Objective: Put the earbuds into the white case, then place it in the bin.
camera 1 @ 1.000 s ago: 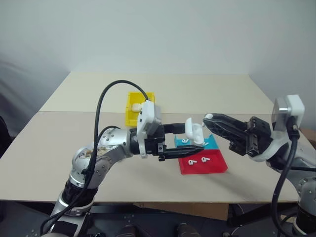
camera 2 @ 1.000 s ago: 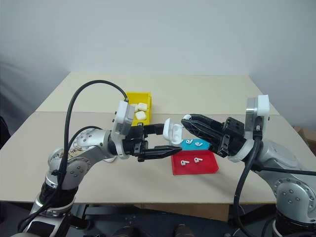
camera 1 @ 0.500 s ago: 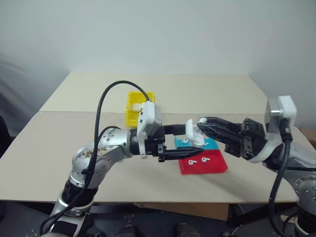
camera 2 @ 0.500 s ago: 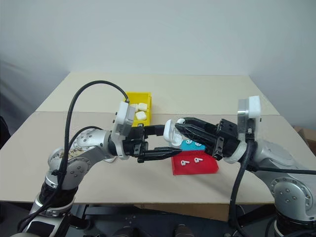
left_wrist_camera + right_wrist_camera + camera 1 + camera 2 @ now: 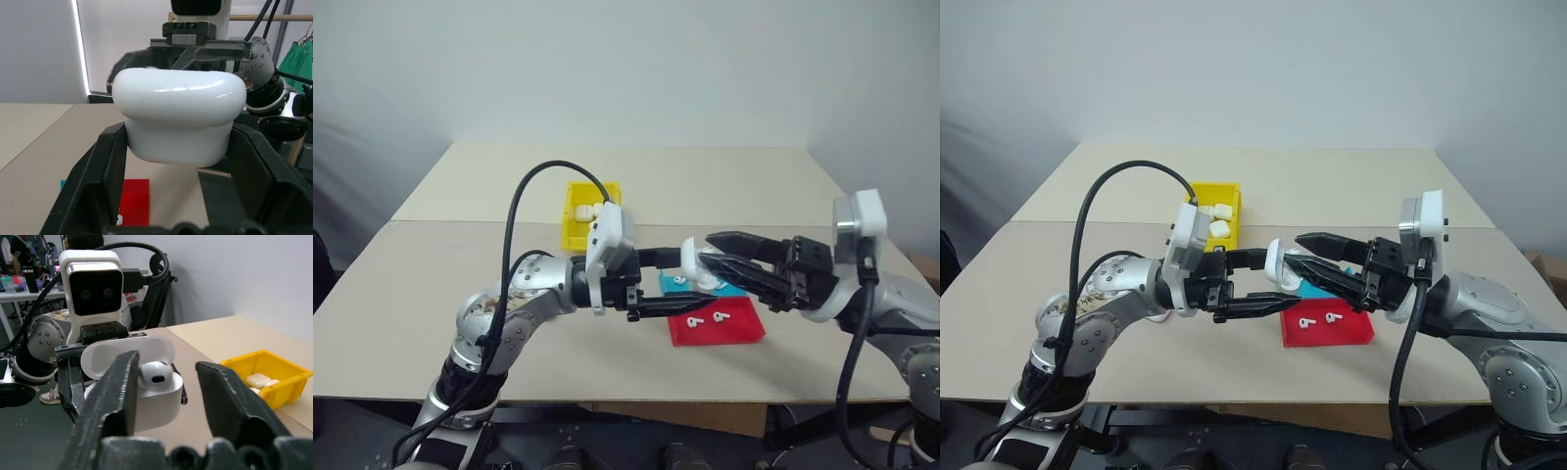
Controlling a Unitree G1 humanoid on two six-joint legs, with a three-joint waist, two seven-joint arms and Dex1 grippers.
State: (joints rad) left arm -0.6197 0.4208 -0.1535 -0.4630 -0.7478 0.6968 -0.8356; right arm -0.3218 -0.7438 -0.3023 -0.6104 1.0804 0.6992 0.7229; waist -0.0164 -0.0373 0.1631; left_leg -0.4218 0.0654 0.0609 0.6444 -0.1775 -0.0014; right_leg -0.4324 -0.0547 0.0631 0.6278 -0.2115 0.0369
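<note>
My left gripper (image 5: 692,277) is shut on the white case (image 5: 695,262), holding it in the air above the table with its lid flipped open. In the left wrist view the case (image 5: 178,115) sits between the two black fingers. One earbud (image 5: 154,374) sits in the open case (image 5: 146,399). My right gripper (image 5: 166,363) is open, with a finger on either side of that earbud and apart from it. From the head view, the right gripper (image 5: 1295,251) reaches in from the right over the case. More earbuds (image 5: 705,318) lie on the tray. The yellow bin (image 5: 574,236) stands behind my left arm.
A flat tray with a red part (image 5: 729,331) and a blue part (image 5: 736,287) lies on the table under the grippers. White cases (image 5: 1218,220) lie in the yellow bin. The beige table (image 5: 724,181) stretches beyond.
My right gripper carried an earbud leftwards to the open case and then opened, leaving the earbud in the case. The left gripper and the case stayed in place.
</note>
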